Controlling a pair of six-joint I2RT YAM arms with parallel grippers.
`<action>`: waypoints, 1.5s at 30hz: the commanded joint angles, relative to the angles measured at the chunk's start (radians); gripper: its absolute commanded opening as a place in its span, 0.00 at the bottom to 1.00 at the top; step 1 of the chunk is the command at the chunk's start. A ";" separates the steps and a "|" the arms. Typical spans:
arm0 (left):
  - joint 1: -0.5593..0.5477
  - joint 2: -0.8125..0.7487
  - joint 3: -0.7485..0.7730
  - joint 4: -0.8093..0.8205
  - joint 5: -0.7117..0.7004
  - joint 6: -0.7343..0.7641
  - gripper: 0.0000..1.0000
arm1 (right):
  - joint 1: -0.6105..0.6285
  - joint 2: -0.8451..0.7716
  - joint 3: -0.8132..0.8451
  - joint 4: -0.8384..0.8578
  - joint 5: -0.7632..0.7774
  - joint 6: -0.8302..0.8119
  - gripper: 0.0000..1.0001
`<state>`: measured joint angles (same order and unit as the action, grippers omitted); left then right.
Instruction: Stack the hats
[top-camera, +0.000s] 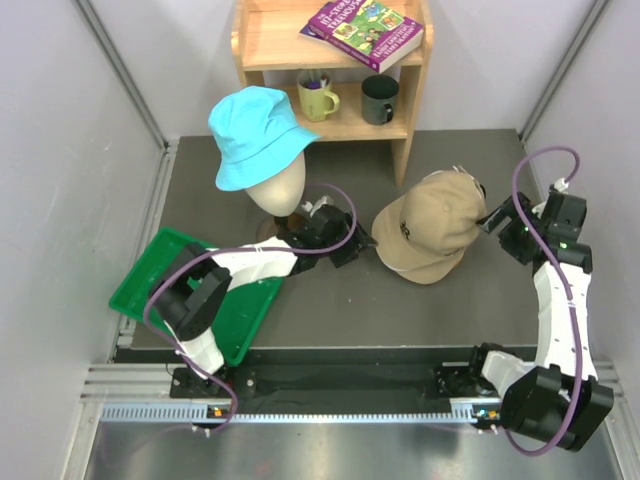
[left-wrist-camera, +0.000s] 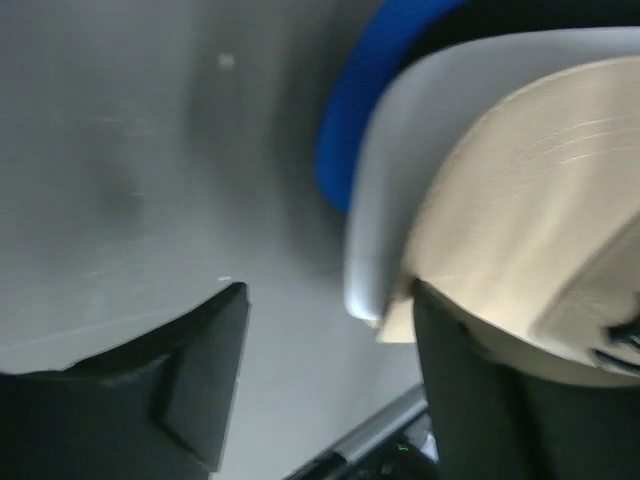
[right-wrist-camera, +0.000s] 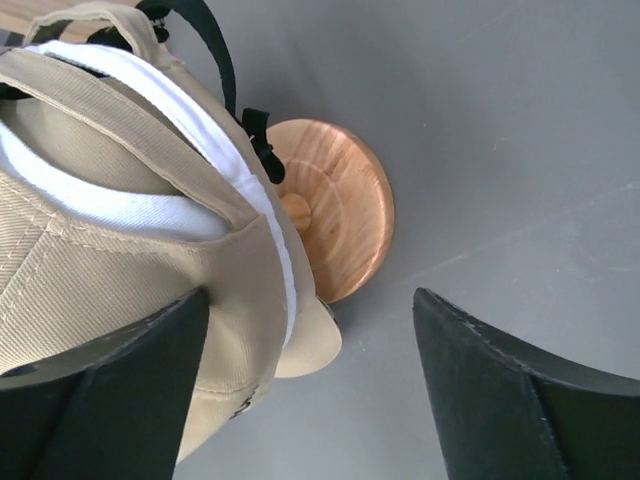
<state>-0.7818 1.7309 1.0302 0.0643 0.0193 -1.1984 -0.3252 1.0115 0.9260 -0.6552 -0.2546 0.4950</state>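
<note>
A tan cap (top-camera: 432, 225) tops a pile of caps at the middle right. A cyan bucket hat (top-camera: 258, 132) sits on the cream mannequin head (top-camera: 282, 186). My left gripper (top-camera: 352, 245) is open at the pile's left edge. Its blurred view shows royal blue (left-wrist-camera: 350, 130), white (left-wrist-camera: 395, 160) and tan (left-wrist-camera: 530, 220) brims layered, with the right finger (left-wrist-camera: 470, 400) against the tan brim. My right gripper (top-camera: 495, 222) is open just right of the pile. Its view shows the tan cap (right-wrist-camera: 110, 290) over a white cap (right-wrist-camera: 150, 215), a black strap (right-wrist-camera: 215, 50) and the wooden stand's base (right-wrist-camera: 340, 215). No pink cap shows.
A green tray (top-camera: 150, 282) lies at the front left under the left arm. A wooden shelf (top-camera: 405, 130) stands at the back with a book (top-camera: 362, 30), a yellow-green mug (top-camera: 318, 98) and a dark mug (top-camera: 379, 98). Walls close in on both sides.
</note>
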 joint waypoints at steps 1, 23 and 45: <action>-0.019 -0.037 0.014 -0.174 -0.082 0.109 0.76 | -0.008 -0.045 0.057 -0.003 0.035 -0.024 0.86; -0.157 -1.058 -0.305 -0.622 -0.554 0.438 0.94 | 0.049 -0.252 0.044 0.023 0.040 -0.164 0.98; -0.157 -1.294 -0.194 -0.940 -0.725 0.338 0.94 | 0.072 -0.752 -0.130 0.005 0.086 -0.177 0.98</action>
<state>-0.9398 0.4404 0.7948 -0.8761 -0.6773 -0.8730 -0.2619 0.2665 0.7982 -0.6525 -0.1978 0.3359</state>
